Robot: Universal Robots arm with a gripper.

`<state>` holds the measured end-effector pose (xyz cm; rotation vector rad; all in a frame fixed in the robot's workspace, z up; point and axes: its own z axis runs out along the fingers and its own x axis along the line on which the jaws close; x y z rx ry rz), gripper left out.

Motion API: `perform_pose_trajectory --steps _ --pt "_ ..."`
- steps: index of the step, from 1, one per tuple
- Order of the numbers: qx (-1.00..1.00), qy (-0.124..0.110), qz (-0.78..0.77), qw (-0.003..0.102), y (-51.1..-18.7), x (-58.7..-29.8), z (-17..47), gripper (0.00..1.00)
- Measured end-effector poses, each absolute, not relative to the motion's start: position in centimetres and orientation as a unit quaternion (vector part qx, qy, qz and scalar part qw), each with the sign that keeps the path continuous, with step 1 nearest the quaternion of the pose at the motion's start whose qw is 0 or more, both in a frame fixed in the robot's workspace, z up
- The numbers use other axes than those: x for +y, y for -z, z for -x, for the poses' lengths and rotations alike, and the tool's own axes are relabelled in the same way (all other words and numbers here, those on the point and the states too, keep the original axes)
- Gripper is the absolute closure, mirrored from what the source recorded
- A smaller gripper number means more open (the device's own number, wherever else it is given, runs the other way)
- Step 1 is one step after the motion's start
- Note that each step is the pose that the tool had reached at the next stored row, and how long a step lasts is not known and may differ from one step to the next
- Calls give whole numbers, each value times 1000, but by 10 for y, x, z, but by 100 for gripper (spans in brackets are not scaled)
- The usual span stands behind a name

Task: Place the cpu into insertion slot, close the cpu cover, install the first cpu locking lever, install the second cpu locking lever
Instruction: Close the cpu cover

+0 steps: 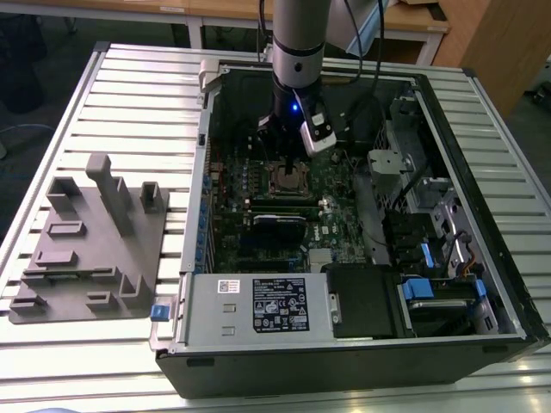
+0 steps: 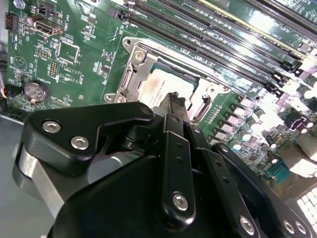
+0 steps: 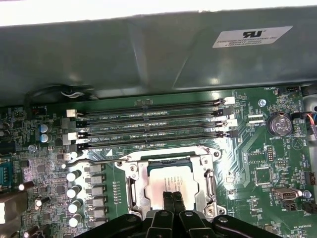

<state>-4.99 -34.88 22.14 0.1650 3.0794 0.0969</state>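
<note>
End effector [image 3: 171, 197]: fingers together, holding nothing, tips right over the cpu [image 3: 166, 179]; contact not discernible. The cpu lies flat in the insertion slot [image 3: 163, 162] directly beneath the tips. The cpu cover [image 3: 132, 182] frames it and appears down. Judged step: securing the cover. Press on the frame, not the chip top; keep the approach square, clear of the memory slots [image 3: 148, 124] beyond.

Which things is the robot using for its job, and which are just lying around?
For the job:
gripper, tips down at the chip
socket the chip sits in
metal cover around the chip

Just lying about:
grey stand on the table
long black slots
round battery
power box
</note>
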Motion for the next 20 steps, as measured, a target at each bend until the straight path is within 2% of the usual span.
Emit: perform_pose_trajectory --steps 20 --pt "998 -31 -53 28 -218 -349 49 89"
